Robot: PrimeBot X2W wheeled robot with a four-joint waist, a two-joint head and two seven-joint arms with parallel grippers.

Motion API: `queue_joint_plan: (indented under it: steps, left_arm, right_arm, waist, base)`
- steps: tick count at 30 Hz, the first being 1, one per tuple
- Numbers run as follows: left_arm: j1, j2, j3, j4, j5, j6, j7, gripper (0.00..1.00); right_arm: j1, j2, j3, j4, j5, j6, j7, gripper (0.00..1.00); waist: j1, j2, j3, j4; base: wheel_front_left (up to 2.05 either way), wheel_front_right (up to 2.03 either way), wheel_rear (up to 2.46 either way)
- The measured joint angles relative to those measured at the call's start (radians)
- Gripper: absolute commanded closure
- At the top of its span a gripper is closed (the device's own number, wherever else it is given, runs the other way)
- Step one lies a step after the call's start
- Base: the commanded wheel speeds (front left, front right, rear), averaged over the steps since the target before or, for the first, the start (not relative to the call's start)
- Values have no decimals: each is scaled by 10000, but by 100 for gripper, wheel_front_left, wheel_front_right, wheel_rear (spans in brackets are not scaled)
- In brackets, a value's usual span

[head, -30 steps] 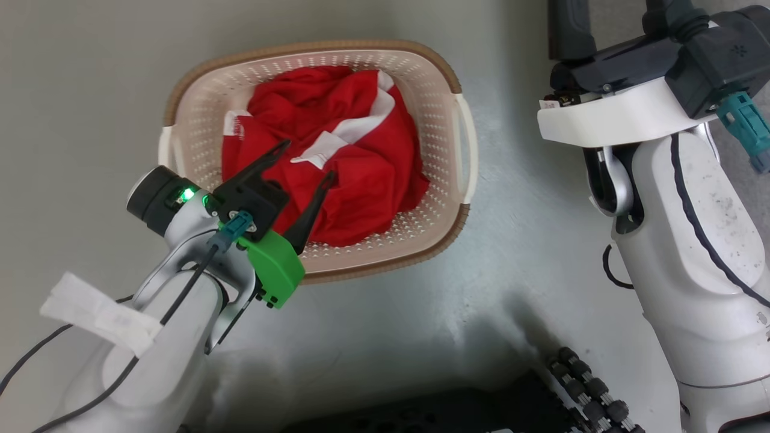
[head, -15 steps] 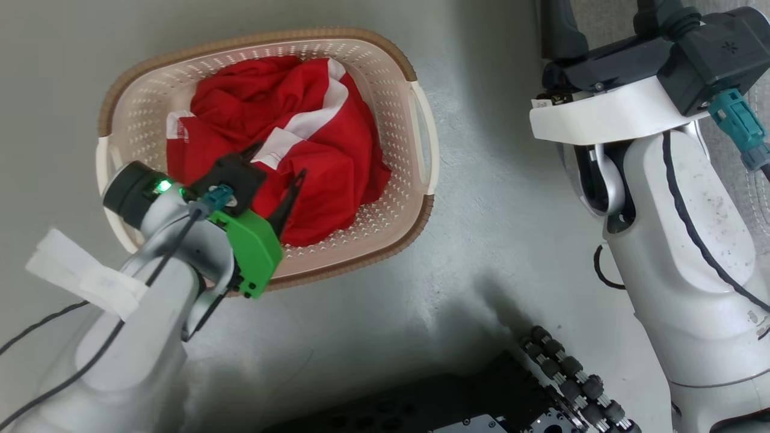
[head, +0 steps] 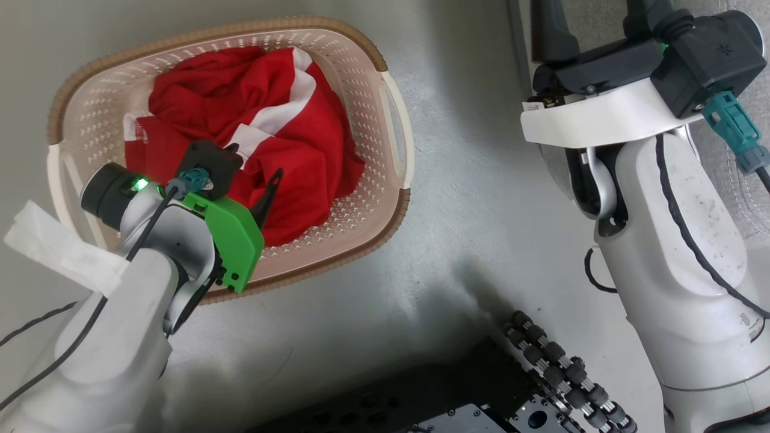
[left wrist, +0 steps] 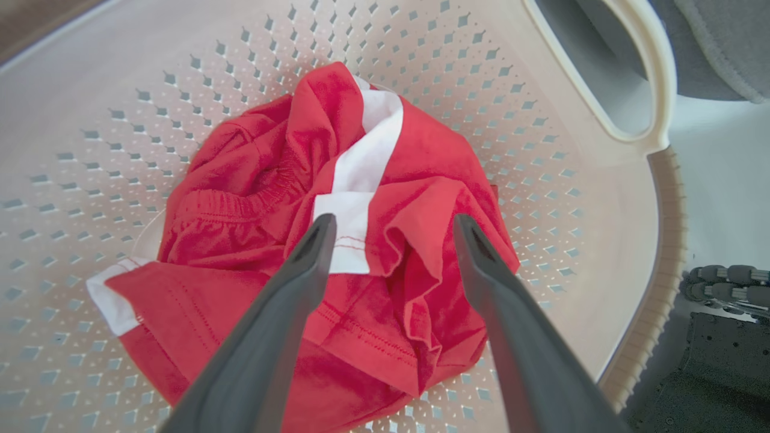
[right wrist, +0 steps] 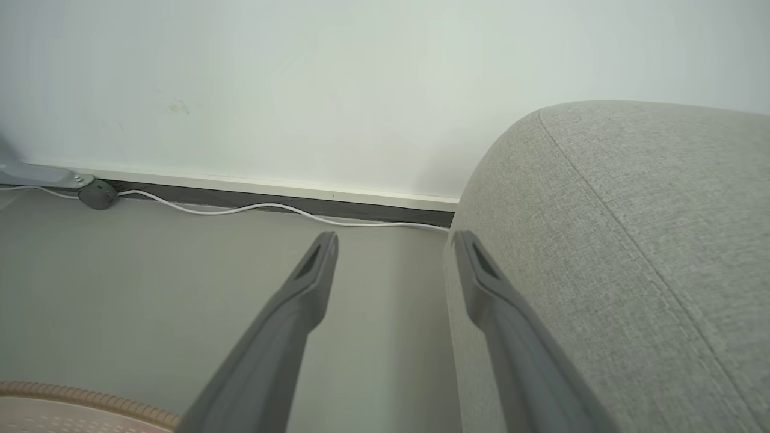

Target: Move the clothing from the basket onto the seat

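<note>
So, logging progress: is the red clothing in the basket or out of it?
In. The clothing lies crumpled inside the basket, within its perforated walls; the left gripper is open above a fold, nothing held.

clothing [head: 258, 114] in basket [head: 368, 90] | left claw [head: 257, 161] spread over clothing

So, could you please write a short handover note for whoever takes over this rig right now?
Left end effector: open, poised over the clothing, nothing gripped.
Right end effector: open, empty, beside the seat.
Clothing lies crumpled in the basket on the floor.
Done: approach only.
To do: grip the clothing, lift it out, place it on the seat.
</note>
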Motion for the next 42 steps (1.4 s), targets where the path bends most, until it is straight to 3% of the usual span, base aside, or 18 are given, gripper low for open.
queue_joint_plan:
  steps: [20, 26, 27, 28, 29, 35, 42]
  left_arm:
    - [-519, 320, 267, 500, -441, 0, 476, 0]
    - [-514, 301, -153, 729, -600, 0, 606, 0]
    - [-514, 284, -238, 784, -600, 0, 600, 9]
    - [-513, 267, -324, 834, -602, 0, 577, 74]
    - [-513, 255, -426, 836, -602, 0, 506, 100]
    - [-515, 6, -571, 771, -986, 0, -73, 100]
    - [-514, -213, 63, 656, -1705, 0, -1124, 100]
  right_arm:
    - [41, 65, 221, -121, 150, -12, -2, 0]
    - [43, 75, 198, -115, 217, -13, 0, 0]
    - [48, 79, 171, -105, 224, -13, 0, 0]
    - [55, 79, 142, -98, 222, -13, -2, 0]
    - [68, 77, 104, -92, 222, -13, 0, 0]
    - [121, 81, -255, -46, 146, -15, 0, 0]
    - [180, 36, -654, 61, -31, -73, -2, 0]
  waist:
    - [0, 0, 694, -566]
    - [0, 0, 692, -611]
    - [0, 0, 668, -608]
    - [0, 0, 636, -601]
    - [0, 0, 600, -592]
    - [0, 0, 321, -456]
    - [0, 0, -132, -163]
  base:
    - [0, 0, 0]
    - [0, 0, 0]
    - [0, 0, 0]
    - [0, 0, 0]
    - [0, 0, 0]
    - [0, 0, 0]
    - [0, 0, 0]
